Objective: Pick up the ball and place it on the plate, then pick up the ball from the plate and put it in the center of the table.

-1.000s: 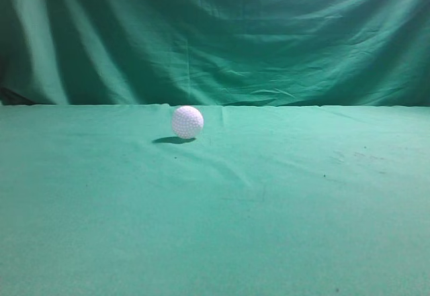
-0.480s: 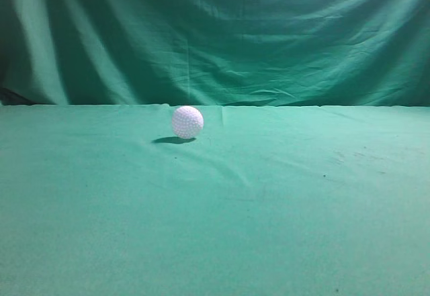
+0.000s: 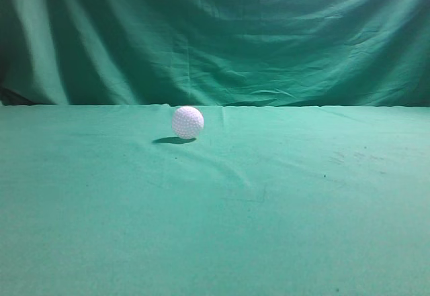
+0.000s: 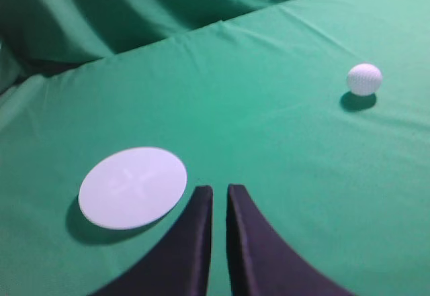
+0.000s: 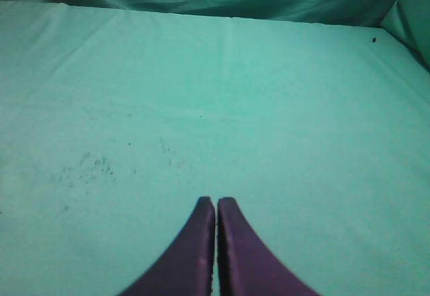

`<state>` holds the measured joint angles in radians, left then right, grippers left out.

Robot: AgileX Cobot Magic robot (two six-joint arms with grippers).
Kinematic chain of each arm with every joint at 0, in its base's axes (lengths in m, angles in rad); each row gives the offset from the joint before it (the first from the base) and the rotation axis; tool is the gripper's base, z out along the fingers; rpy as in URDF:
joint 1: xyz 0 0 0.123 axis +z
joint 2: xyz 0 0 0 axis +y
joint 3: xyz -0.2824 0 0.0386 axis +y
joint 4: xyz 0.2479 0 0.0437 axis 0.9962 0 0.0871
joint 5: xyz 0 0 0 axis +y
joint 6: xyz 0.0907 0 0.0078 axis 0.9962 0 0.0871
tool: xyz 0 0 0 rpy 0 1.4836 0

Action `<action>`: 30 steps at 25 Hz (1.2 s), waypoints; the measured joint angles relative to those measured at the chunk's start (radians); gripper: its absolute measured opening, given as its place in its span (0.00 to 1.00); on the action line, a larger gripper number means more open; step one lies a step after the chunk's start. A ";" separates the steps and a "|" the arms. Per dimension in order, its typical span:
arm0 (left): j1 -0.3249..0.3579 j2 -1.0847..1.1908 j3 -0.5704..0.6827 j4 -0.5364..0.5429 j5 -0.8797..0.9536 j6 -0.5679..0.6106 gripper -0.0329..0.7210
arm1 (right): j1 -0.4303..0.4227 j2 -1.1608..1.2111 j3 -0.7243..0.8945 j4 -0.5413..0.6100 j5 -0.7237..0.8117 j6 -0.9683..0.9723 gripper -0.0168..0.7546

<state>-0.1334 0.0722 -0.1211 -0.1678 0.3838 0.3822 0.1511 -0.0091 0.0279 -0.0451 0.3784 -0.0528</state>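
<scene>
The white dimpled ball (image 3: 187, 122) rests on the green table (image 3: 282, 215), left of centre and towards the back. In the left wrist view the ball (image 4: 364, 79) lies far to the upper right, and a flat white round plate (image 4: 132, 187) lies just left of my left gripper (image 4: 220, 190). That gripper is empty, its black fingers close together with only a narrow slit between them. My right gripper (image 5: 216, 202) is shut and empty over bare cloth. Neither gripper shows in the exterior view, and the plate is out of that view too.
A draped green backdrop (image 3: 222, 34) hangs behind the table's far edge. Small dark specks (image 5: 87, 165) mark the cloth to the left of the right gripper.
</scene>
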 joint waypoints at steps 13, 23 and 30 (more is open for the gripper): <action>0.000 -0.083 0.142 0.098 -0.042 -0.202 0.12 | 0.000 0.000 0.000 0.000 0.002 -0.002 0.02; 0.000 -0.083 0.142 0.158 -0.040 -0.247 0.12 | 0.000 0.000 0.000 0.000 0.002 -0.002 0.02; 0.000 -0.083 0.142 0.159 -0.040 -0.249 0.12 | 0.000 0.000 0.000 0.000 0.002 -0.002 0.02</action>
<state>-0.1334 -0.0111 0.0210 -0.0087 0.3441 0.1335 0.1511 -0.0091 0.0279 -0.0451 0.3808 -0.0544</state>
